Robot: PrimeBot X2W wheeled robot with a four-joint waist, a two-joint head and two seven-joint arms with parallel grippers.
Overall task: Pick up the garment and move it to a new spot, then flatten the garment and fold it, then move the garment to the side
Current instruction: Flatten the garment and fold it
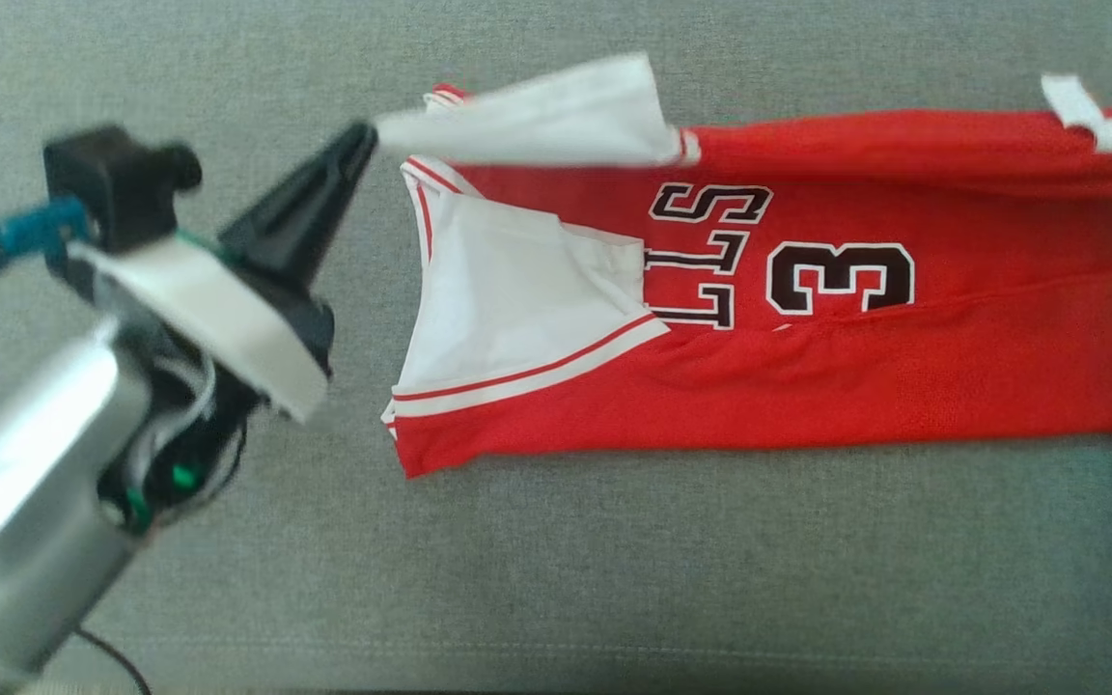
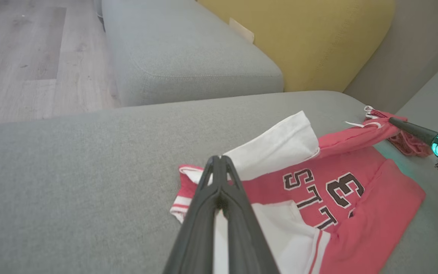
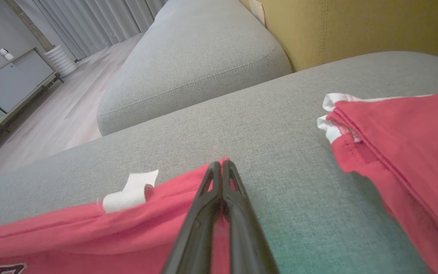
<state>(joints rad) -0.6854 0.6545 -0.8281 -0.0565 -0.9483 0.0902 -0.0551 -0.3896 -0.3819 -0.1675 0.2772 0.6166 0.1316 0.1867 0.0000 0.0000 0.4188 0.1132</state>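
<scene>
I have the garment (image 1: 807,386), a red jersey with a black "3" and white trim, lying lengthways on the grey seat cushion (image 1: 614,579), well back from the cushion's front seam. Its lower long side is already folded over the body. My left gripper (image 1: 370,133) is clenched on the tip of a white, inside-out flap at the jersey's shoulder end. It holds that flap raised off the cloth below, along the garment's far long edge. My right gripper (image 3: 221,164) is pinched tight on the red edge at the opposite, hem end, just beside a small white label (image 3: 129,192) that sticks up from the fabric. Between the two grips the far edge is stretched into a raised red ridge. From the left wrist view, a second grey cushion (image 2: 188,49) and a yellow backrest (image 2: 310,42) lie beyond the jersey.
</scene>
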